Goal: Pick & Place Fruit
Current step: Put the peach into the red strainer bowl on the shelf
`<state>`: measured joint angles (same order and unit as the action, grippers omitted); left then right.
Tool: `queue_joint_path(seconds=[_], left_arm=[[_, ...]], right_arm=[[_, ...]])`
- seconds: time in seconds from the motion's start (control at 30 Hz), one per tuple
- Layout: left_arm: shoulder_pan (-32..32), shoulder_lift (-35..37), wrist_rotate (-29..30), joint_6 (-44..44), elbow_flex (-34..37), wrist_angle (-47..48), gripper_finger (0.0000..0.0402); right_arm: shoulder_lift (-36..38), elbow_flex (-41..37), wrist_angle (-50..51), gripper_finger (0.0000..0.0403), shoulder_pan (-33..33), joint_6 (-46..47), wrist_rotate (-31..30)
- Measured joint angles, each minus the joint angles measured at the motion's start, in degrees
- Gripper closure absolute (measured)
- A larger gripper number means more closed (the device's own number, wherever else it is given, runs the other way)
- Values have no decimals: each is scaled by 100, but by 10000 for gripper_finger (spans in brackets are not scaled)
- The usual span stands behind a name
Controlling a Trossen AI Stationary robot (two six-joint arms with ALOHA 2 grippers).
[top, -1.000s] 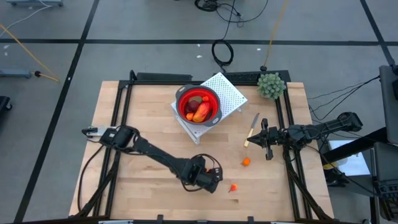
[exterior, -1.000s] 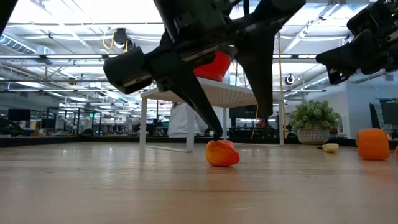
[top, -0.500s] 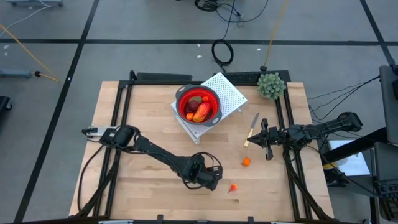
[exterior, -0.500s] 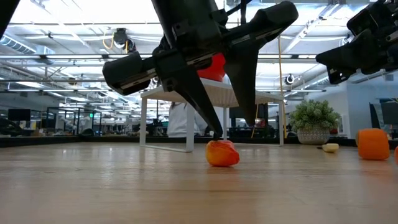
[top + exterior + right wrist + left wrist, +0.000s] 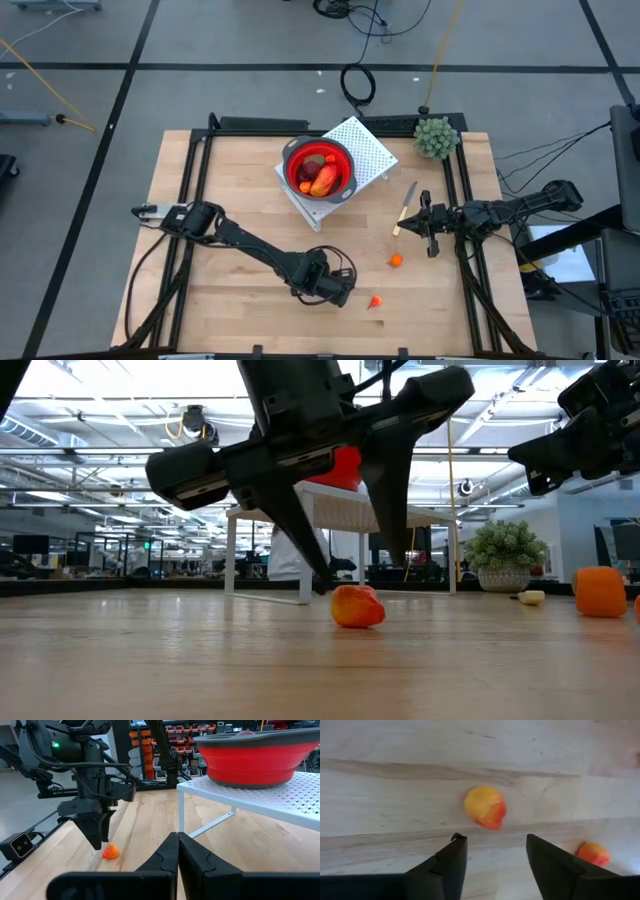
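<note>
Left gripper, fingers apart and empty, sits just beside the small orange fruit bit lying on the table, dead ahead of its gap; right arm farther.

Even overhead light fills the high view, and the wooden bench reads bright with only faint, soft shadows under the arms. In the low view the ceiling lights glare white and blow out the upper part, so the arm in front shows as a dark silhouette. The left wrist view is soft: the orange fruit piece and the nearby fingers look blurred. The right wrist view is sharper, evenly lit.
</note>
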<state>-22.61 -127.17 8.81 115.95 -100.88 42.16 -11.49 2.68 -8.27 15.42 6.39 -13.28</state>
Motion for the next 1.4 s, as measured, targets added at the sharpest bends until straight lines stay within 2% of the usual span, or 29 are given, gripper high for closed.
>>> queue_joint_path(seconds=[0.23, 0.4, 0.67, 0.97, 1.17, 1.4], left_arm=[[58, 0, 19, 29, 2, 83, 158], [138, 0, 23, -21, 95, 156, 157], [182, -7, -434, 334, 431, -28, 194], [181, -7, -422, 77, 440, -22, 261], [181, -7, 5, -226, 441, -20, 304], [172, -7, 27, -801, 441, -20, 294]], right_arm=[[0, 0, 0, 403, 2, 0, 0], [0, -2, 0, 403, 0, 0, -4], [0, 0, 2, 403, 1, -2, -9], [0, -1, 2, 403, 1, -2, -13], [0, 0, 2, 403, 2, -2, -13], [0, 0, 2, 403, 0, -2, -13]])
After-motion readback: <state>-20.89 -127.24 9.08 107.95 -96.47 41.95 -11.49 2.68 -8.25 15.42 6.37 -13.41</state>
